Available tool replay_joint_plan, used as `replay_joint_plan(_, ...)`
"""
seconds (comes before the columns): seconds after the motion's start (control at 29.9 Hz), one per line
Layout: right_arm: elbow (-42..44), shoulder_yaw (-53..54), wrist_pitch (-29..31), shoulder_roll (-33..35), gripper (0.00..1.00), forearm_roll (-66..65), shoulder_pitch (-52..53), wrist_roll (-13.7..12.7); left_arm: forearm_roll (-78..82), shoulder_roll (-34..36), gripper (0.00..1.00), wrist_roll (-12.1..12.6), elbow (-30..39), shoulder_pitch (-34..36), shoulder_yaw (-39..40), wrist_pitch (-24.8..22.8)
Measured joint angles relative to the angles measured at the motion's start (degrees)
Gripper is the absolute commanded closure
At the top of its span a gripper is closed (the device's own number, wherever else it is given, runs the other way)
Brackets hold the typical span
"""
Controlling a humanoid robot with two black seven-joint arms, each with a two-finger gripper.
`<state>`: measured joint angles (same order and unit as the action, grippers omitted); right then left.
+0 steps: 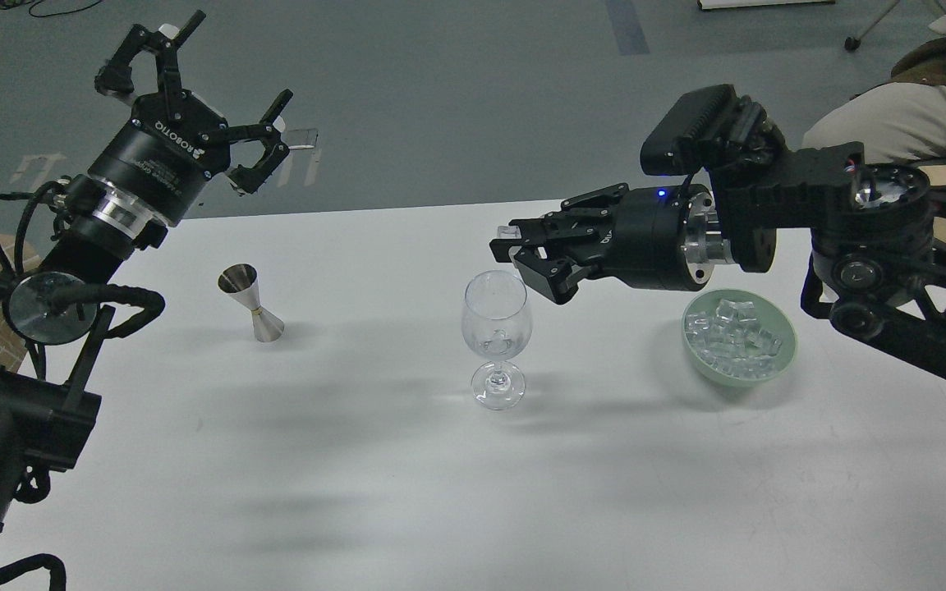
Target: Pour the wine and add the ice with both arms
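Above wine glass (496, 336), centre of table (358, 476): R gripper (512, 246) held horizontal, fingers pinched on one ice cube (509, 233), cube just over rim. Glass upright; poss. one cube already inside, view too poor to confirm; no wine colour seen. Remaining ice (736, 330) piled in green bowl (781, 353), right of glass, apart from it. L gripper (194, 107) raised off far table edge, fingers spread, holding nothing. Steel jigger (251, 302) stood left of glass, untouched by either arm. Assessment: ice step under way, drop not yet made.
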<state>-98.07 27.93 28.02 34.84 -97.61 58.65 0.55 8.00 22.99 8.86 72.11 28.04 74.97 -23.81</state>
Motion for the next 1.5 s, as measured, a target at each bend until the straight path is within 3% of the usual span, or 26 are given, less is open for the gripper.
replay_joint_plan(1.5, 3.4, -3.7, 0.0, -4.3, 1.0, -0.7, 0.1, -0.9, 0.3, -1.6, 0.02, 0.1, -0.5, 1.4, 0.0, 0.1)
